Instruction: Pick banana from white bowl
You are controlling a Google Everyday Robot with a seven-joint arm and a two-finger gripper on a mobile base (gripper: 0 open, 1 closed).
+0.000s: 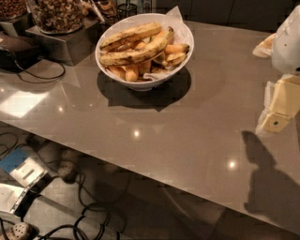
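The white bowl [143, 79] stands at the back middle of the grey countertop and is lined with white paper. The banana [133, 55], long, curved and brown-freckled, lies across the front of the pile in it. A slightly straighter spotted banana [131, 33] lies behind it, and small orange-yellow pieces [174, 52] sit around and under both. My gripper [277, 112] hangs at the right edge of the camera view, above the countertop. It is well to the right of the bowl and a little nearer, and it touches nothing.
Glass jars of nuts [56, 14] stand on a metal stand [65, 44] at the back left, with a black cable [33, 70] beside them. The counter's front edge [140, 176] runs diagonally, with cables on the floor below.
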